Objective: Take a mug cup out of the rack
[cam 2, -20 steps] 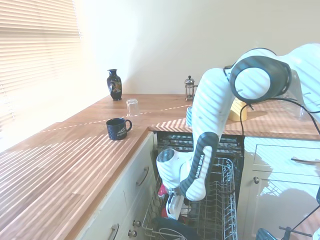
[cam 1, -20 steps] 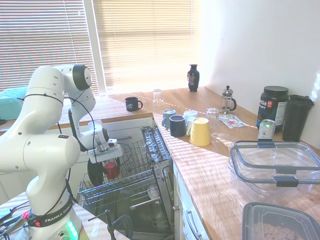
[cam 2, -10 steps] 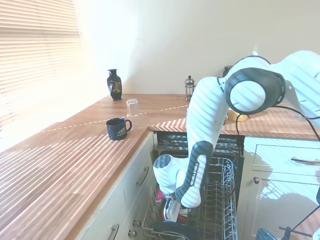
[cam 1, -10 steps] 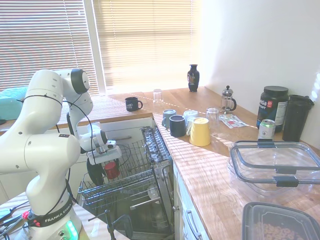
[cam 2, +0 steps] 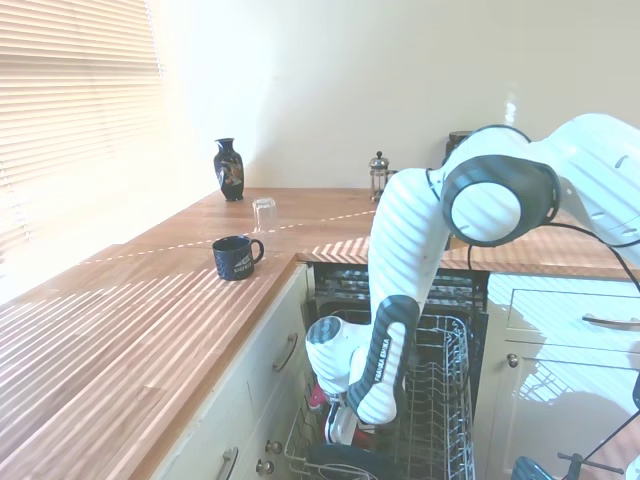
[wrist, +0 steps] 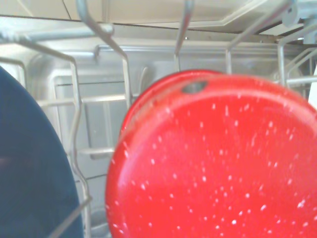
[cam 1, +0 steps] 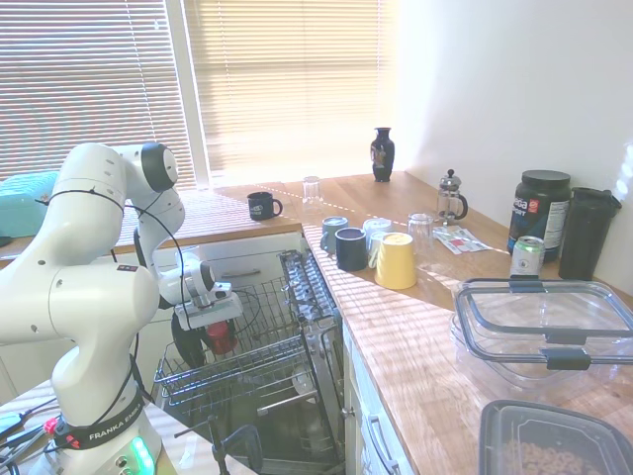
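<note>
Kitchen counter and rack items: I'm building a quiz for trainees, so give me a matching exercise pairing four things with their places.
Things:
1. red mug
2. black mug
3. yellow cup
4. dark vase

Places:
A. by the window, at the counter's far end
B. in the wire rack, at the claw
C. alone on the counter under the blinds
D. beside the navy cup

Pairs: 1-B, 2-C, 3-D, 4-A
</note>
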Controlling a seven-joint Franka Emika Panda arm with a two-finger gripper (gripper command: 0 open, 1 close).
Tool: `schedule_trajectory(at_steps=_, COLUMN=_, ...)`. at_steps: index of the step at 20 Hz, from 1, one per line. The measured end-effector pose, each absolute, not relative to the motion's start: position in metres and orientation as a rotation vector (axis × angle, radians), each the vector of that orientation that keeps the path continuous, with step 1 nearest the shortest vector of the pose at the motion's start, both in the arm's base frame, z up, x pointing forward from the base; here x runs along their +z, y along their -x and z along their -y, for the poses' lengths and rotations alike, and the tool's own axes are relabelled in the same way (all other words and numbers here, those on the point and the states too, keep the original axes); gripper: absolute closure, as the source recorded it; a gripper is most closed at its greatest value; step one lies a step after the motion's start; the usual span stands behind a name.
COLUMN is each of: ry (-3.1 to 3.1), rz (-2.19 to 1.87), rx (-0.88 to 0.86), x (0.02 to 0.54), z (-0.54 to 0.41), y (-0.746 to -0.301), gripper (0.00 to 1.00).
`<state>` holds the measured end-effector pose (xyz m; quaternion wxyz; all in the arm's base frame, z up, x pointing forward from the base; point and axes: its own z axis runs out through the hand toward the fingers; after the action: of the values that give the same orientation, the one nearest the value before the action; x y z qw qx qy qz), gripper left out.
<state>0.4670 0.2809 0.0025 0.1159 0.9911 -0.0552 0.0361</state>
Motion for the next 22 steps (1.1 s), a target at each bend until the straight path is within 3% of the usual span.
schedule_trajectory(at_steps=22, ry=-2.922, rz=0.142, rx=0.077, x=0.0034, z=-0.2813, y=-0.4723, gripper=1.0)
